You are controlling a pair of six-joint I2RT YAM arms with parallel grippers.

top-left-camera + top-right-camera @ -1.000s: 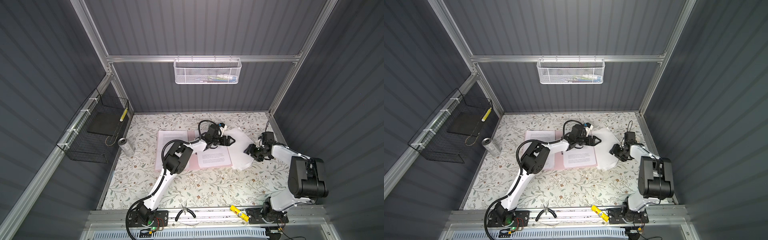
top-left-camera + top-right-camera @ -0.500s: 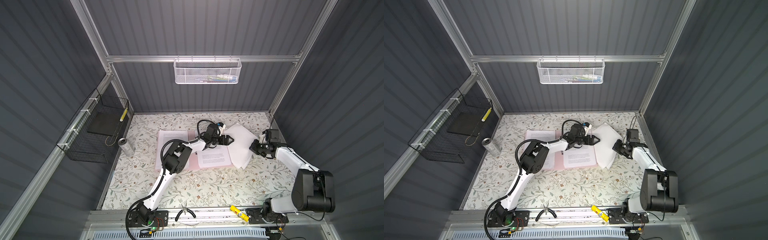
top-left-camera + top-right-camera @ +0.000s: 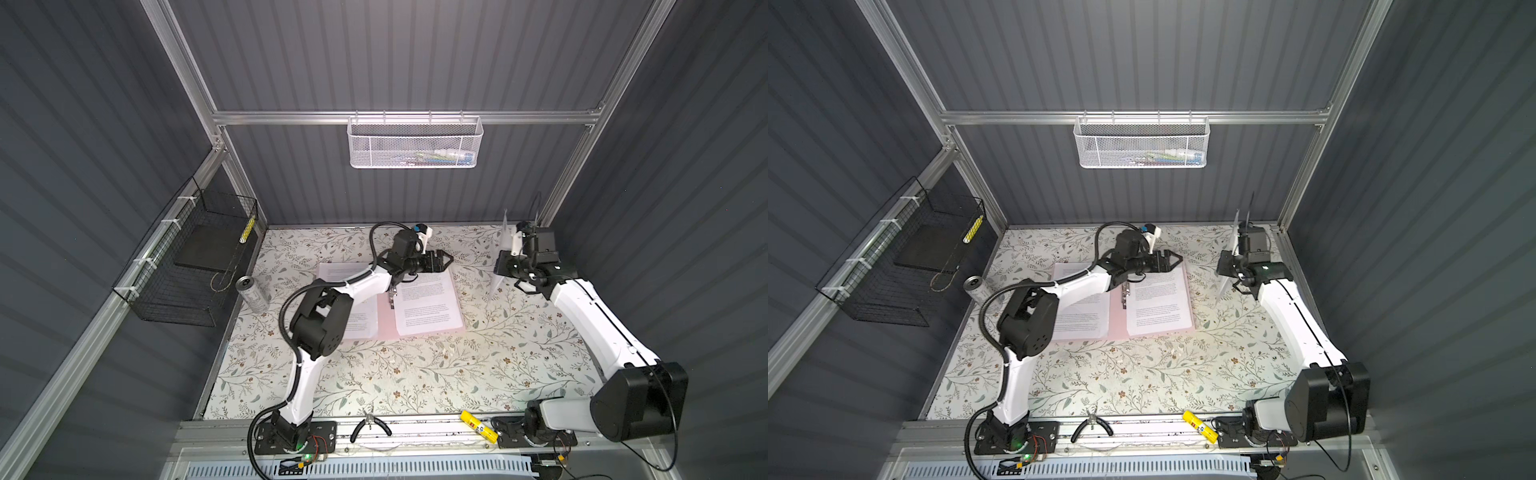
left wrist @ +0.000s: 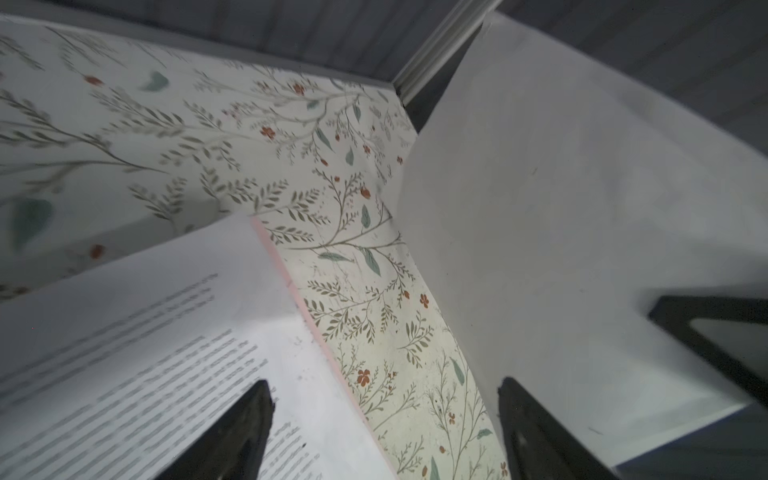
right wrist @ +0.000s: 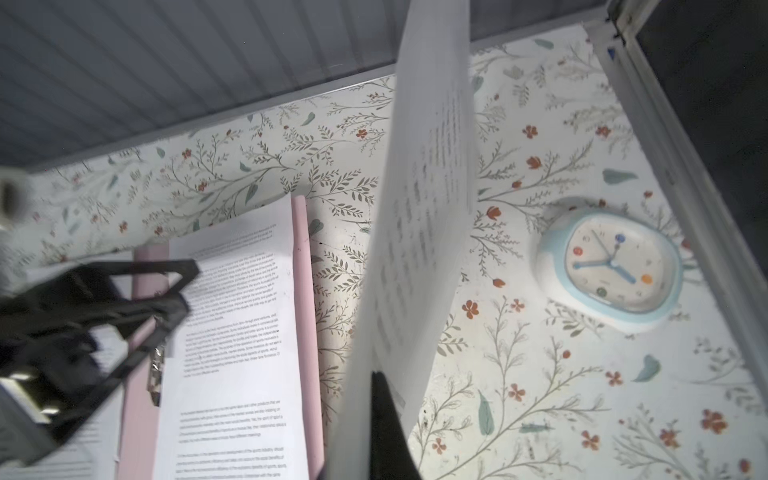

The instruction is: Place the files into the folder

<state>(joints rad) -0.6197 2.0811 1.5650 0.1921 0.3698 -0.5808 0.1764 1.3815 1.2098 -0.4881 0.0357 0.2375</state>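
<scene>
**One sheet up in the air, two lying in the folder**

We've got the folder (image 3: 384,322) lying open and flat on the flowery desk (image 3: 415,374). Pink shows down the middle and along the edges, and the dark clip strip (image 3: 391,297) runs along the spine. A printed sheet (image 3: 428,305) lies on the right half. A second sheet (image 3: 336,272) lies on the left half, partly hidden under the left arm in both top views.

The right hand (image 3: 503,266) is clamped shut on a loose sheet (image 5: 419,232). It holds the page on edge, close to upright, over the desk to the right of the folder and apart from it. In both top views the page is almost edge-on, so it's just a thin pale sliver, but the right wrist view shows the print on it. We can't tell if its lower corner touches the desk.

The left hand (image 3: 446,262) hangs over the far edge of the folder's right half. Its fingers (image 4: 245,428) are spread apart with nothing between them, pointing toward the loose sheet.

Also, in the right wrist view a little blue-and-white clock (image 5: 611,270) lies on the desk beyond the loose sheet. A can (image 3: 251,293) stands on the desk to the left of the folder.
</scene>
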